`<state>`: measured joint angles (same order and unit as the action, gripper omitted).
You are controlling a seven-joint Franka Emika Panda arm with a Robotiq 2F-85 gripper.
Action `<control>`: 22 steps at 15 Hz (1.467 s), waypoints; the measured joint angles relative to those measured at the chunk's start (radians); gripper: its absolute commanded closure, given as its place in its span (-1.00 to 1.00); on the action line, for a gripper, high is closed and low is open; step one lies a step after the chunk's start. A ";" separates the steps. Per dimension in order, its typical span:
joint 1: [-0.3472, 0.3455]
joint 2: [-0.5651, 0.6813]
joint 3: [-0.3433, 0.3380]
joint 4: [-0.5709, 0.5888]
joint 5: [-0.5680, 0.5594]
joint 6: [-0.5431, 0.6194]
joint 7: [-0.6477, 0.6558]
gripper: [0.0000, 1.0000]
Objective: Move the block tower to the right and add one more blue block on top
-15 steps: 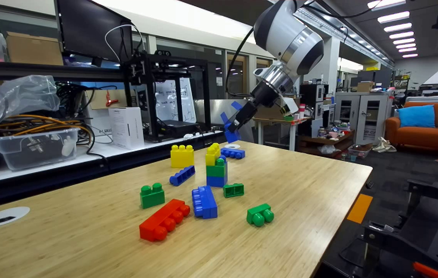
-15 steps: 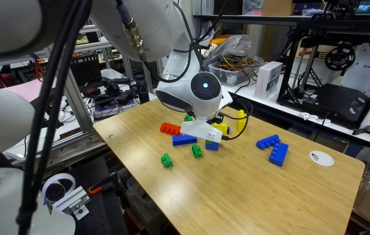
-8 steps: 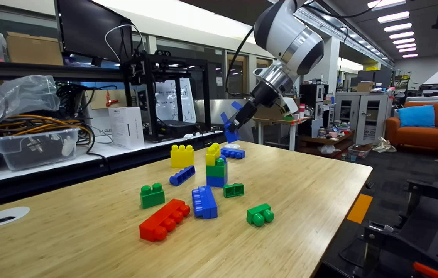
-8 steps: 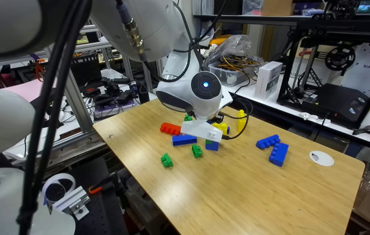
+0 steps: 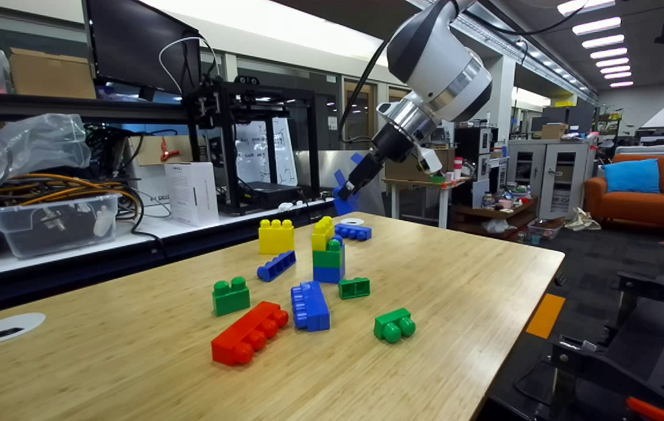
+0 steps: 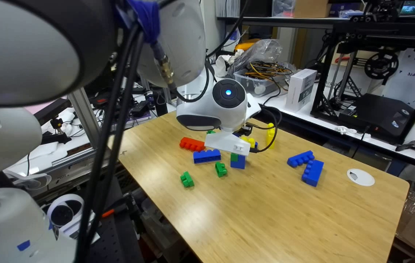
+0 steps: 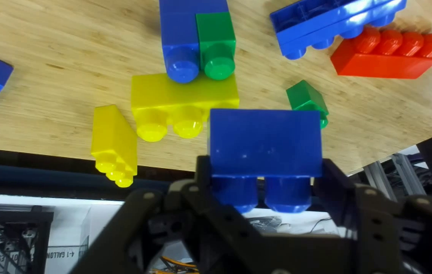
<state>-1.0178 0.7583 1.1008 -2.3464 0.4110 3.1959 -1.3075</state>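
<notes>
My gripper (image 7: pixel 265 165) is shut on a small blue block (image 7: pixel 265 142), its dark fingers pressing both sides and two studs pointing back toward the palm. In an exterior view the gripper (image 5: pixel 342 194) with the blue block (image 5: pixel 344 206) hangs in the air above the block tower (image 5: pixel 328 273). Blue and green bricks make up the tower (image 7: pixel 179 34), side by side with studs showing. A yellow brick (image 7: pixel 177 93) sits on top of it. The fingers are hidden behind the hand (image 6: pixel 227 142) in an exterior view.
A lone yellow brick (image 7: pixel 115 140) stands near the shelf side. Around the tower lie a red brick (image 5: pixel 247 336), a wide blue brick (image 5: pixel 310 307) and small green bricks (image 5: pixel 354 287). Two blue bricks (image 6: pixel 312 172) lie farther along the table (image 6: pixel 284 212). A cluttered shelf borders it.
Over the last half second the arm has shifted a little, taking the held blue block slightly left in an exterior view, and the hand has tilted. The tower and loose bricks have stayed put.
</notes>
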 measured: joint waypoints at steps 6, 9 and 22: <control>0.000 0.126 -0.112 -0.012 -0.416 0.128 0.296 0.12; 0.003 0.164 -0.162 -0.008 -0.591 0.182 0.419 0.12; 0.108 0.209 -0.300 0.106 -0.980 0.256 0.767 0.12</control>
<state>-0.9100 0.9677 0.8009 -2.2404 -0.5688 3.4515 -0.5406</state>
